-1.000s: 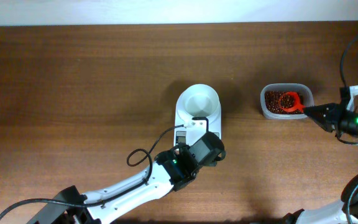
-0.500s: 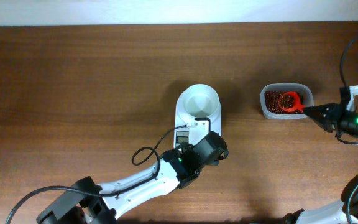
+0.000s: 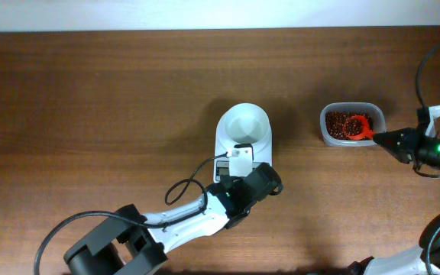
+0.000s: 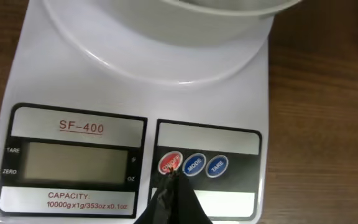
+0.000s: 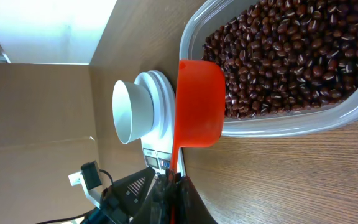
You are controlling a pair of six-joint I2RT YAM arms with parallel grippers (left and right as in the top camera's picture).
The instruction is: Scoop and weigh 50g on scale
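Now, left jaws pressed shut on nothing, tip at the red button [image 4: 171, 163] of the white digital scale [image 4: 36, 68], scale mid-surface [image 3: 90, 114], white bowl [image 3: 244, 122] on top, right jaws clamped on the red scoop [image 5: 197, 102] by its handle, scoop over the tub of red beans [image 5: 278, 56].

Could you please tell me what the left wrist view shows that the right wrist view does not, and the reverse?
Only the left wrist view: up close, the blank display of the scale, the red button and two blue buttons, with the shut left gripper tipped at the red one. Only the right wrist view: the right gripper holding the red scoop by its handle at the clear tub of red beans. Both: the scale with its white bowl, on the wooden table.
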